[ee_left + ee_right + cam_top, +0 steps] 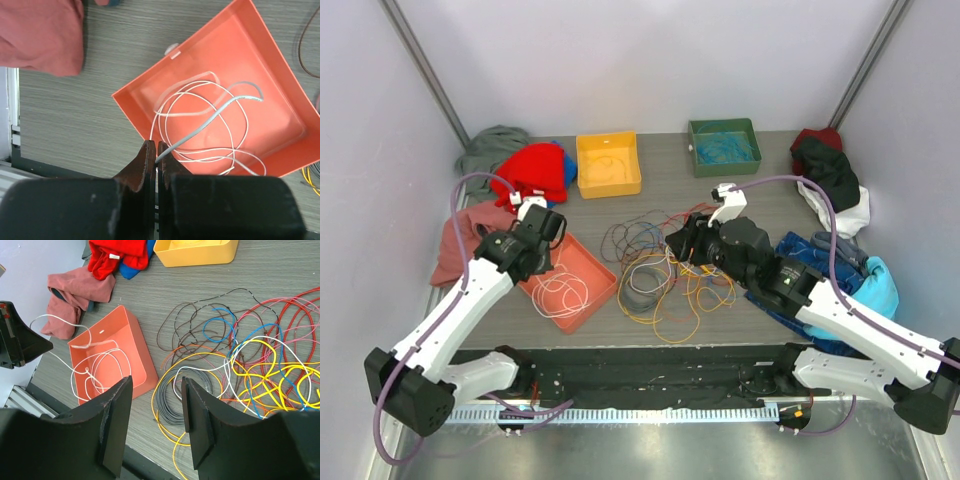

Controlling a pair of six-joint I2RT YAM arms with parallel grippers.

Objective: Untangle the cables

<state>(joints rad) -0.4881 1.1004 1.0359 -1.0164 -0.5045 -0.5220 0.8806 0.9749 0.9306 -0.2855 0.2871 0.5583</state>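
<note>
Grey desk point(660, 185) is seen beneath the tangled cables point(250, 360). One white cable point(225, 105) is clamped in the left end effector point(156, 150) over the orange tray point(240, 55); release there is judged next. The right end effector point(156, 387) is held apart above the tangle.

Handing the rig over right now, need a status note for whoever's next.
Left claw: shut on a pale cable trailing into the orange tray.
Right claw: open, empty, above the tangle.
Done: pale cables in the orange tray; yellow bin and green bin hold some too.
Left: red, yellow, blue, grey and dark cables in the tangle, mid-table.
</note>
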